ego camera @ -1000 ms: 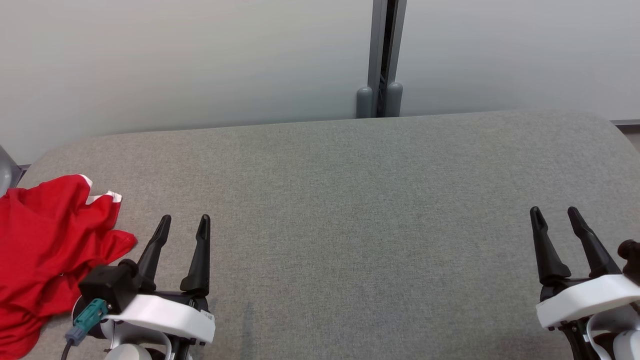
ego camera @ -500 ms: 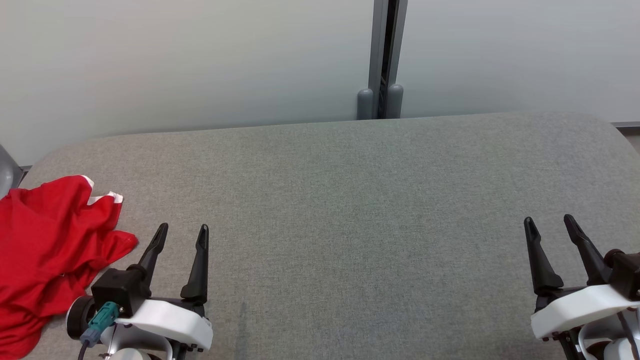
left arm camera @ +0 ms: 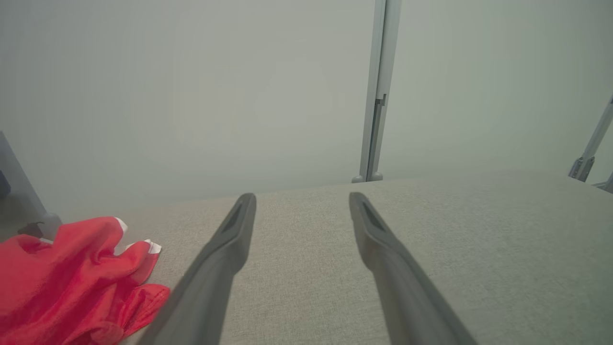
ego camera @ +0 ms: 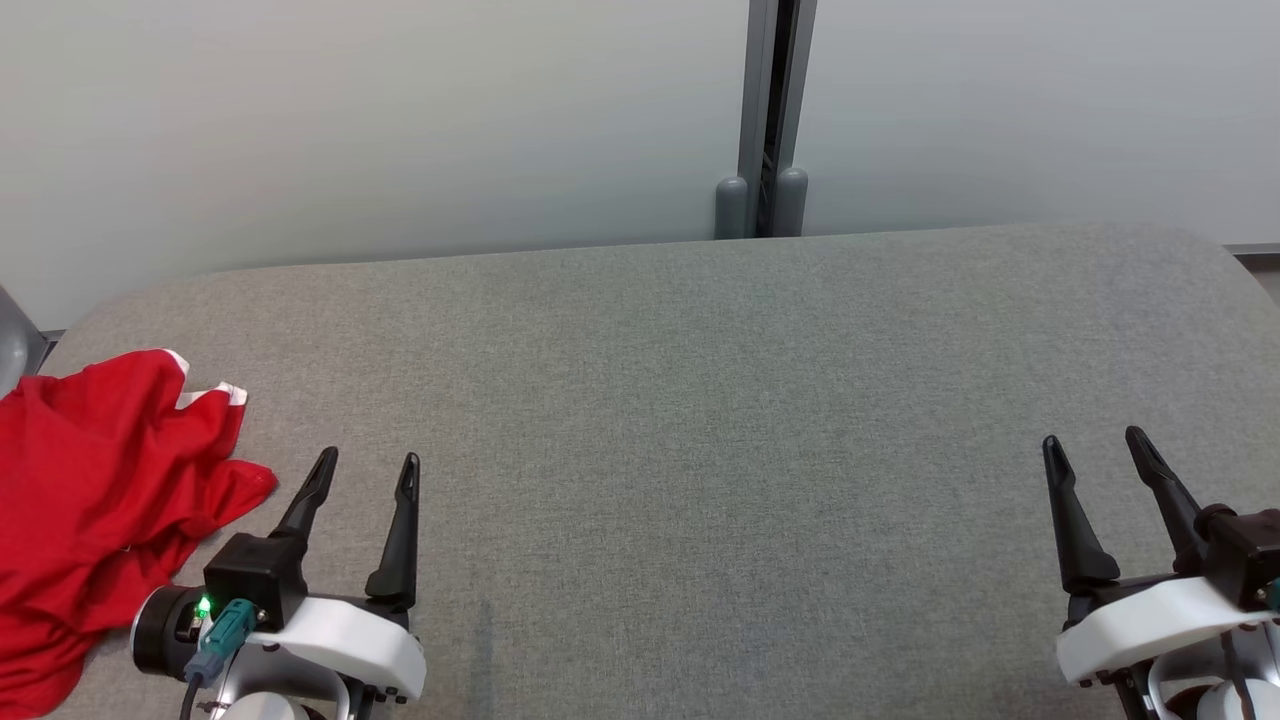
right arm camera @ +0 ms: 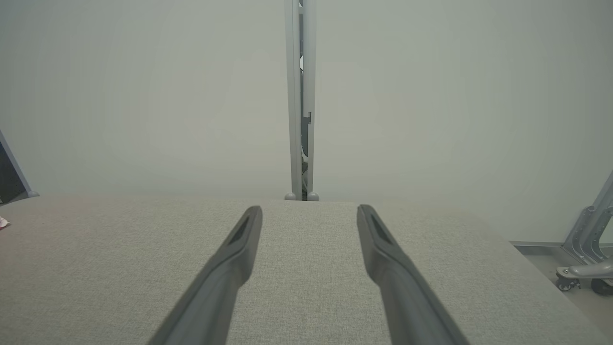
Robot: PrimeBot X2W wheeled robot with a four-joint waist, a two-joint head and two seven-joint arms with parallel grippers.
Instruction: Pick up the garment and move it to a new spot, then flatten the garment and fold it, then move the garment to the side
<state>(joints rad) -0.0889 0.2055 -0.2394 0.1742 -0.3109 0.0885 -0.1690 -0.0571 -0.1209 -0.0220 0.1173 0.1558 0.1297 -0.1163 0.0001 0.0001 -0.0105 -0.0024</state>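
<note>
The garment is red with white trim and lies crumpled at the left edge of the grey fabric surface; it also shows at the lower left as the garment in the left wrist view. My left gripper stands open just to the right of it, apart from the cloth, nothing between its fingers. Far to the right my right gripper is open and empty above bare fabric, its fingers pointing toward the far edge.
A pale wall with a grey vertical post runs behind the surface's far edge. A metal frame on casters stands on the floor past the right end. A grey object sits beyond the left corner.
Both grippers have drawn back a little toward the near edge. The garment has not moved.
</note>
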